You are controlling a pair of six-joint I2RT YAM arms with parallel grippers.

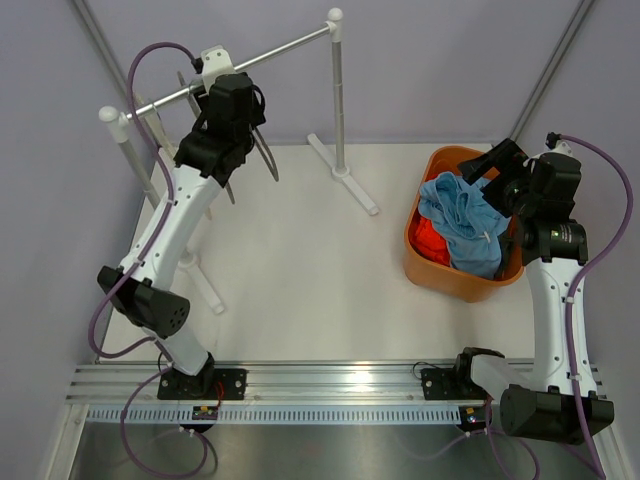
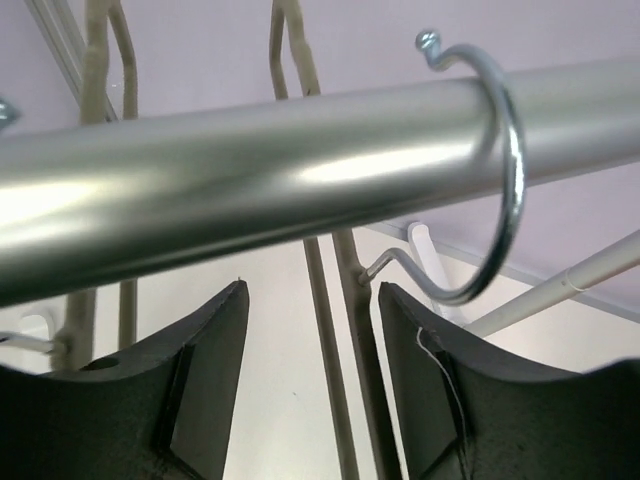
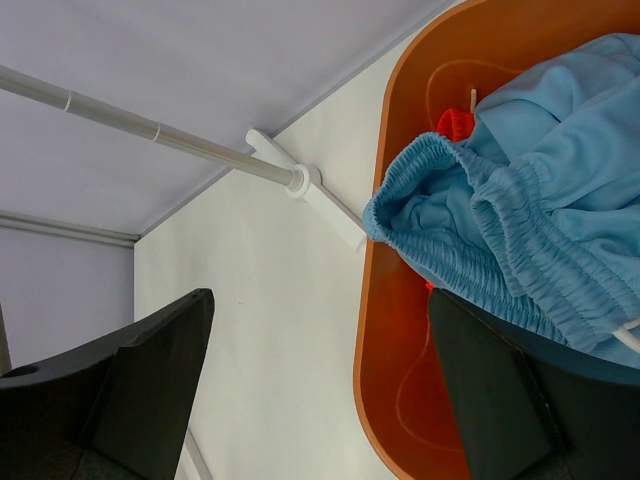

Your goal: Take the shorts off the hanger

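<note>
Top external view puts the left gripper (image 1: pixel 225 115) up at the rail (image 1: pixel 260 60) among the thin hangers (image 1: pixel 268 155), which look bare from here, while the right gripper (image 1: pixel 495 165) hangs over the orange basket (image 1: pixel 440 275) on the table (image 1: pixel 300 280). The light blue shorts (image 1: pixel 465 225) lie heaped in that basket, on top of the orange shorts (image 1: pixel 428 240), of which only an edge shows; dark green cloth shows in the basket too, beside the blue shorts at the right. The left wrist view shows the left arm's jaws spread apart just under the rail, with a hanger's stem (image 2: pixel 352 330) standing between them, apparently untouched, and its metal hook (image 2: pixel 508 200) looped over the rail beside them. The right wrist view shows the right arm's jaws also wide apart and holding nothing, with the blue waistband draped over the basket rim just below. My reading is that the drop into the basket is done and the job is at or near its end. The next move would call for checking each hanger for leftover cloth, and if one carries any, steadying its stem with the left jaws while the right arm comes across to pull the cloth free.
</note>
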